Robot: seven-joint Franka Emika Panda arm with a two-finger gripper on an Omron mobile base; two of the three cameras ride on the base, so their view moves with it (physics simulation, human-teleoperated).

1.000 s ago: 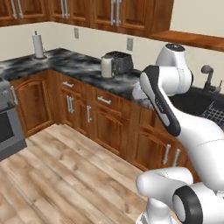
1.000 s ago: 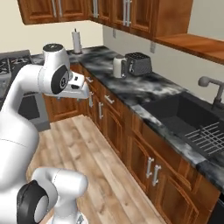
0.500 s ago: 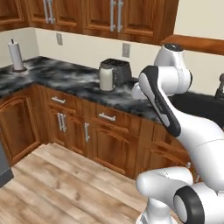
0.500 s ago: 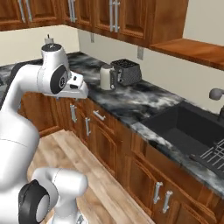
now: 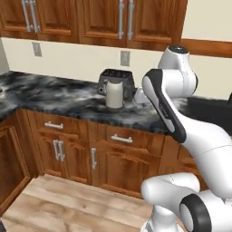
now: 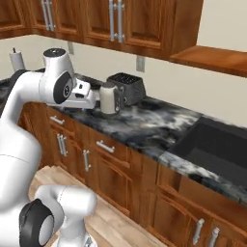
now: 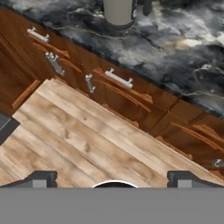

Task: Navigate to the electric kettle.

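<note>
The electric kettle [image 5: 114, 94] is a small cream-beige cylinder with a domed top, standing on the dark marbled counter [image 5: 68, 97] just in front of the toaster. In the right base view the kettle [image 6: 109, 98] sits just right of my hand. In the hand view the kettle [image 7: 119, 12] shows at the top edge, cut off above its body. My gripper [image 7: 113, 179] hangs over the wooden floor in front of the cabinets, short of the counter edge. It is open, its two dark fingertips [image 7: 41, 178] far apart with nothing between them.
A black-and-silver slotted toaster [image 5: 117, 78] stands behind the kettle against the wall. A dark sink [image 6: 217, 149] is set into the counter to the right. A paper-towel roll [image 6: 17, 60] stands far left. Wooden cabinet fronts [image 5: 113, 154] run below, and plank floor [image 7: 87, 144] lies before them.
The whole picture has shifted: the base has driven along the counter, so kettle and toaster now appear nearer and more central. The arm's pose looks unchanged.
</note>
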